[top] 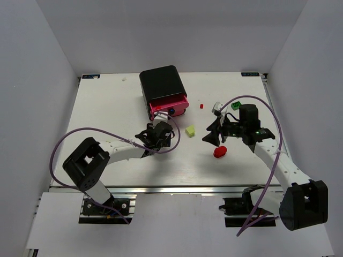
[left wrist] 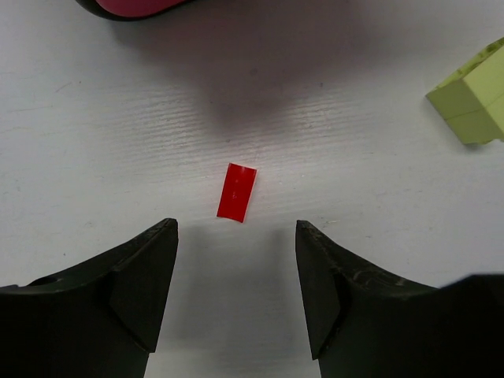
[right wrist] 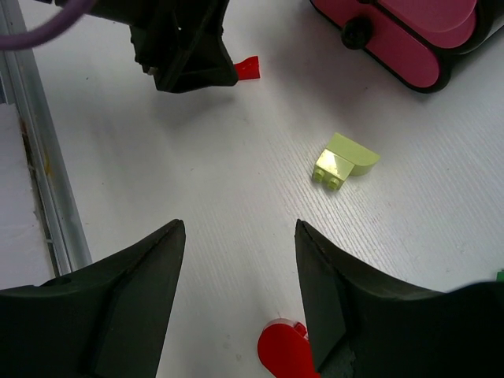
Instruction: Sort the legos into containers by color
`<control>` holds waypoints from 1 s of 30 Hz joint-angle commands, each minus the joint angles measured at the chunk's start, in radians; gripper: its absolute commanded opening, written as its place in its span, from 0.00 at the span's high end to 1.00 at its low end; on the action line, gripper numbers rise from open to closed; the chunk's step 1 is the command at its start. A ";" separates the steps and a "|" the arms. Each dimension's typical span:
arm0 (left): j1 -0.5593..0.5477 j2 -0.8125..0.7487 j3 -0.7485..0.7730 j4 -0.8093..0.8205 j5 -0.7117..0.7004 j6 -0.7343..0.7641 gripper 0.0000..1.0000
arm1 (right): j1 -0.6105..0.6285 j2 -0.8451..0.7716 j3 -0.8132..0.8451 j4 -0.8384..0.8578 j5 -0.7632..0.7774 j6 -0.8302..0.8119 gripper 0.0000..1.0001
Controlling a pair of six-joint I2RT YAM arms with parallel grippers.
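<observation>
Left wrist view looks down on a tiny flat red lego [left wrist: 237, 192] lying on the white table [left wrist: 94, 142], in the middle of the frame. The left gripper [left wrist: 236, 236] hangs just below it in the frame, with its two fingers apart and nothing between them. The lego is near the fingers but not touching them. A pale yellow lego [left wrist: 472, 98] sits at the right edge, and a bit of the pink drawer [left wrist: 134, 6] peeks in at the top. In the top view the drawer is pulled out of the black cabinet [top: 161, 83], just above the left gripper. The right gripper [right wrist: 236, 236] is apart and empty too, over bare table, with a round red lego [right wrist: 279, 350] at the bottom of its view. A green lego [top: 236, 106] lies in the upper right part of the table. The flat red lego looks very light, hard and smooth. It is so thin that it may slip or flip away. I think the best hold is on its two long sides, fingers low against the table, with a gentle squeeze.
</observation>
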 commanded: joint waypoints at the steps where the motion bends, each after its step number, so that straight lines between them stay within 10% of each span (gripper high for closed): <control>1: -0.005 0.010 0.033 0.028 -0.045 0.030 0.29 | -0.008 -0.032 0.015 0.008 -0.035 -0.001 0.36; 30: -0.005 0.172 0.045 0.154 -0.048 0.084 0.55 | -0.005 -0.043 0.014 0.007 -0.070 0.004 0.36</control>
